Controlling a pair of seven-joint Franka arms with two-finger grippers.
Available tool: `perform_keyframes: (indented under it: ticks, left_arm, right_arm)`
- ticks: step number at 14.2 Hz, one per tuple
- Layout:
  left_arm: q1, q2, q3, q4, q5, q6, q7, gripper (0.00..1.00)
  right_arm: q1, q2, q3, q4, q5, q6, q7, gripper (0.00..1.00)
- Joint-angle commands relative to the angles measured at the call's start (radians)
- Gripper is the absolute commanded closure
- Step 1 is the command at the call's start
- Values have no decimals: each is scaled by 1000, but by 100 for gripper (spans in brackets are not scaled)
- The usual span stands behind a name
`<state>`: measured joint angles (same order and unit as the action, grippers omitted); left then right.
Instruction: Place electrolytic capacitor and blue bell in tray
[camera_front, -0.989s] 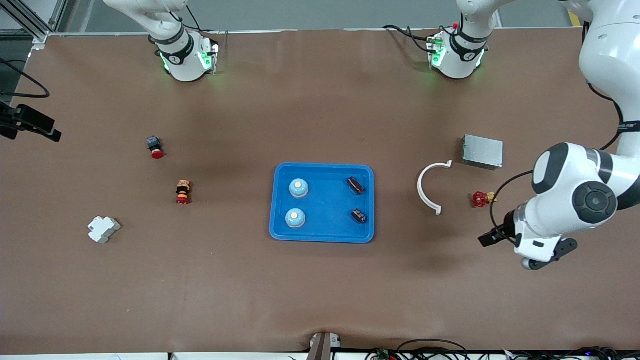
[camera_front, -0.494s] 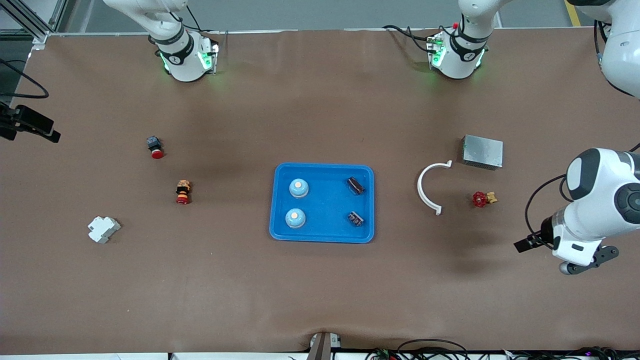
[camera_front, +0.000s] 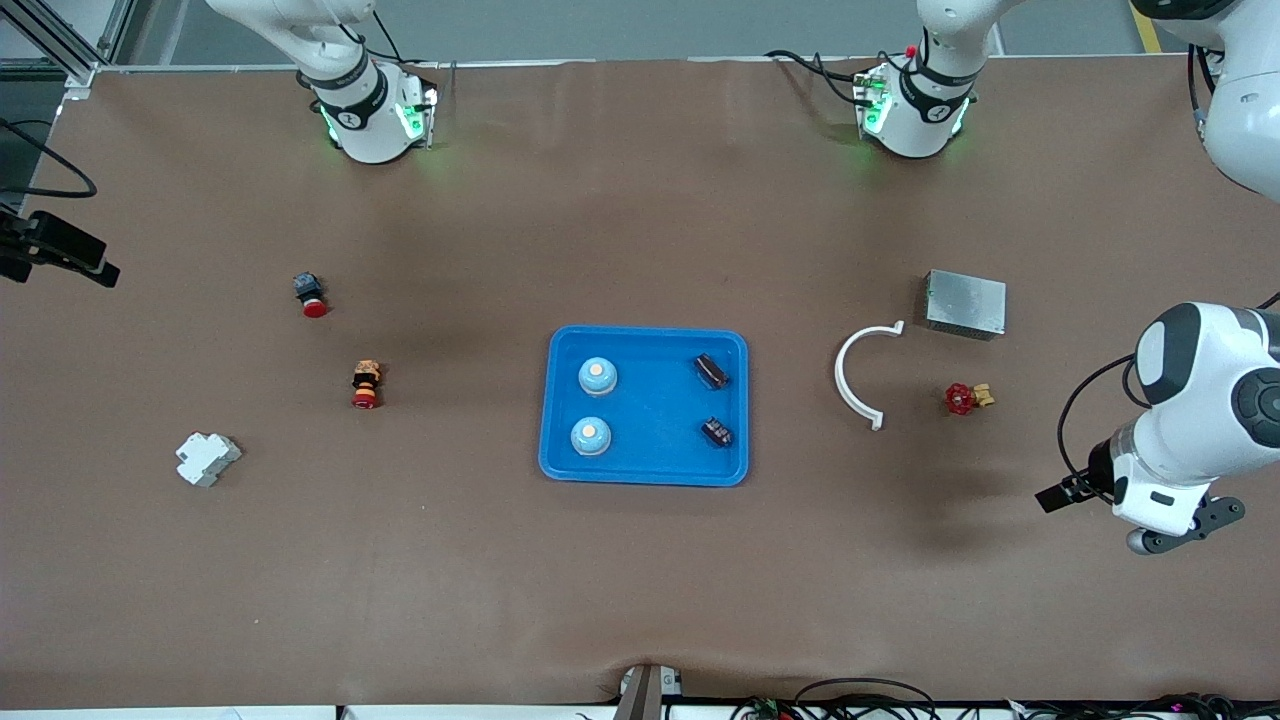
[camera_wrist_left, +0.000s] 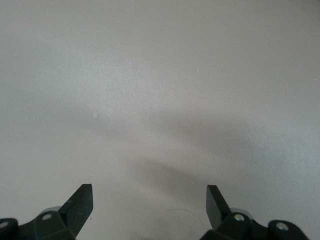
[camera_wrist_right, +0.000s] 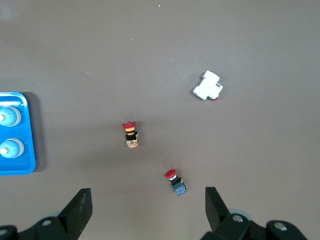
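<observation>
The blue tray (camera_front: 645, 333) lies mid-table. In it stand two blue bells (camera_front: 597, 375) (camera_front: 590, 436) toward the right arm's end, and two dark electrolytic capacitors (camera_front: 712, 371) (camera_front: 717, 432) toward the left arm's end. My left arm (camera_front: 1200, 400) hangs over the table at its own end, well away from the tray. Its left gripper (camera_wrist_left: 149, 192) is open and empty, facing a plain grey surface. My right gripper (camera_wrist_right: 147, 195) is open and empty, high over the right arm's end of the table. Its wrist view catches the tray's rim (camera_wrist_right: 15, 171) and both bells (camera_wrist_right: 7, 117).
A grey metal box (camera_front: 965, 303), a white curved piece (camera_front: 850, 375) and a red valve (camera_front: 962, 398) lie toward the left arm's end. Two red push buttons (camera_front: 310, 295) (camera_front: 366, 385) and a white breaker (camera_front: 207, 458) lie toward the right arm's end.
My left arm has drawn away from the tray toward its own end of the table, then nearly stopped. The things in the tray stay where they were.
</observation>
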<state>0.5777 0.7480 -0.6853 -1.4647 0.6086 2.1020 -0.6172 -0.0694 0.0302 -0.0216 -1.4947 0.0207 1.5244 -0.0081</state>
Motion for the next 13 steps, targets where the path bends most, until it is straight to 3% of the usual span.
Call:
perform_keyframes:
  ticks: [1,7,12,13]
  left_arm:
    - [10,-16,4,1,-1,15,91,0]
    - [22,-116,67,-14,-237,16,315,0]
    - [-48,-393,115,-134,-277,0,315,0]
    - [-39,-427,116,-134,-365,-3,315,0]
  right_arm:
    - [-23,-16,14,-9,12,3,11,0]
    - [-33,-16,14,-10,12,2,10,0]
    - [-32,-15,15,-15,13,3,11,0]
    - [-32,-15,15,-15,13,3,11,0]
